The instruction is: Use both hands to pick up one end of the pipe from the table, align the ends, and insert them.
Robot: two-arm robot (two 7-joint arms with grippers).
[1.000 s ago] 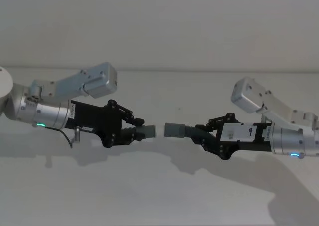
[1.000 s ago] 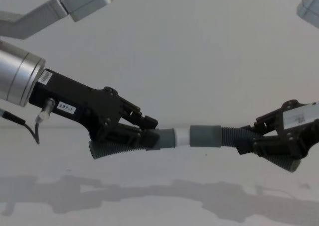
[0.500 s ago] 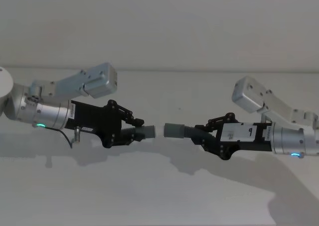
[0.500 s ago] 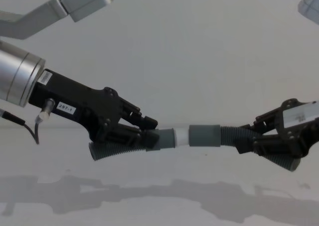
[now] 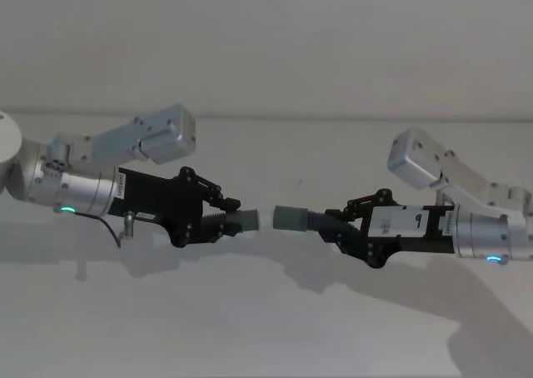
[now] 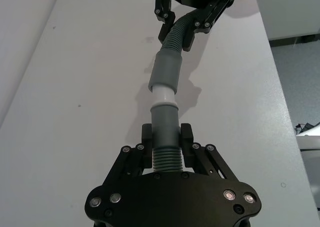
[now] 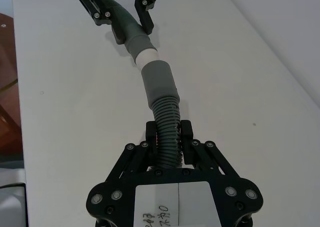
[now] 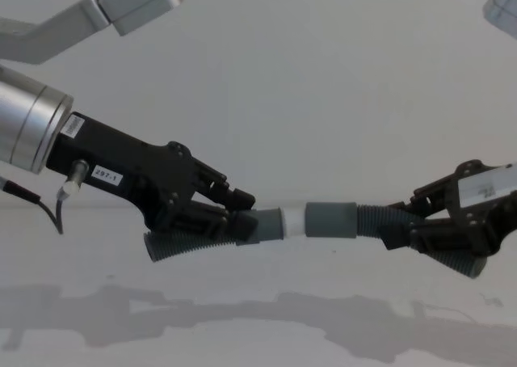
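Both pipe pieces hang above the table [image 5: 266,320], cuff to cuff. My left gripper [image 5: 226,216] is shut on the rear of the shorter piece's narrow cuff [image 6: 164,122], where it meets the ribbed part. That cuff's whitish tip [image 8: 296,221] meets the mouth of the wide grey sleeve [image 8: 331,219], roughly in line with it. My right gripper [image 5: 343,226] is shut on the ribbed hose [image 7: 168,129] behind the sleeve [image 7: 159,82]. The left wrist view has the left gripper [image 6: 166,139] near and the right gripper [image 6: 195,9] far; in the right wrist view the right gripper [image 7: 169,134] is near.
Shadows of both arms lie on the bare table [image 8: 258,326] under the pipe. A pale wall [image 5: 266,45] stands behind. The table's side edge [image 6: 280,87] drops off past the right arm, and a brown surface [image 7: 7,112] lies beyond that same edge.
The right gripper has edged the sleeve a few pixels toward the left piece, so slightly less of the white tip shows. The left arm has held still.
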